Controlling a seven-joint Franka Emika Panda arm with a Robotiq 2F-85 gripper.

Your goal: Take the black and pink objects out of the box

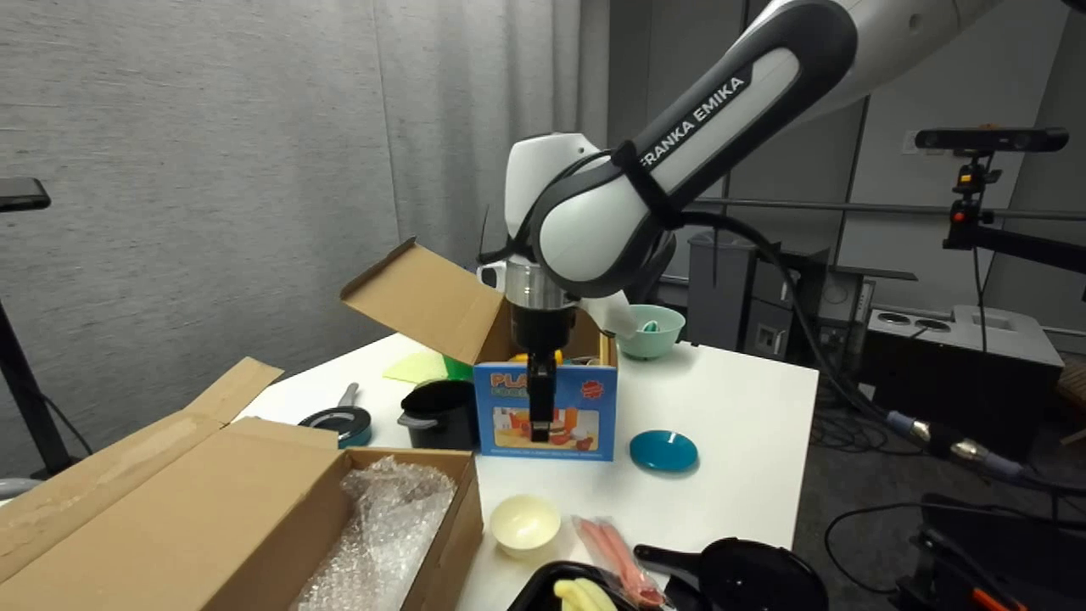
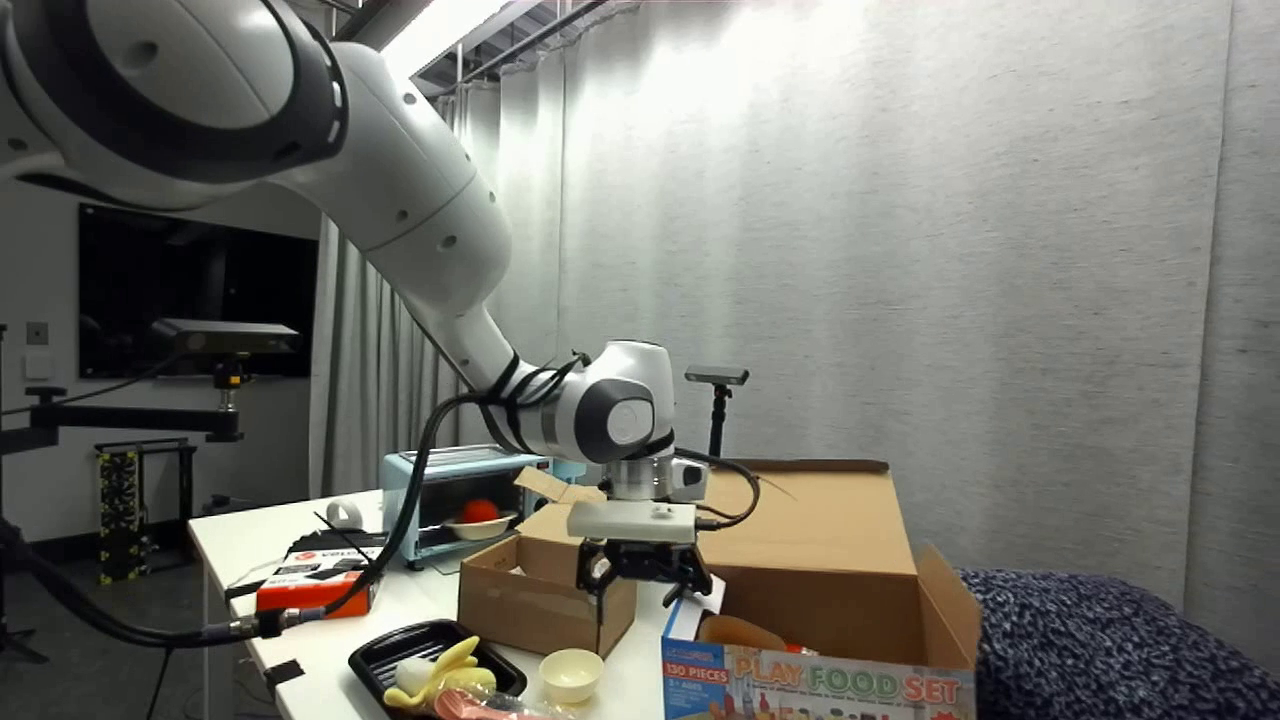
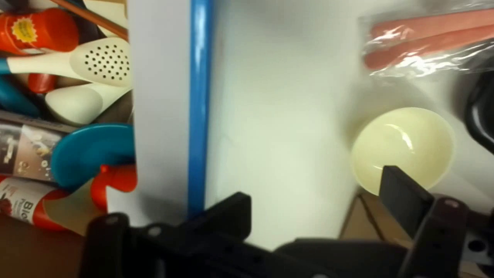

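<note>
My gripper (image 1: pixel 540 431) is open and empty, pointing down above the table by the printed toy box (image 1: pixel 487 424). It also shows in an exterior view (image 2: pixel 640 600) and the wrist view (image 3: pixel 314 199). The only plain brown box I can tell apart is the carton (image 1: pixel 450 539) with bubble wrap, which also shows in an exterior view (image 2: pixel 540 600); any other plain brown box is hidden or out of view. Pink utensils (image 1: pixel 615 552) in a clear bag, also in the wrist view (image 3: pixel 432 42), and a black pan (image 1: pixel 755 577) lie on the table.
A cream bowl (image 1: pixel 526 524) stands below the gripper's right finger in the wrist view (image 3: pixel 405 146). A black pot (image 1: pixel 445 416), a teal plate (image 1: pixel 663 451), a mint bowl (image 1: pixel 652 335) and a black tray (image 2: pixel 395 640) stand around. A tall flap (image 1: pixel 424 305) rises beside the arm.
</note>
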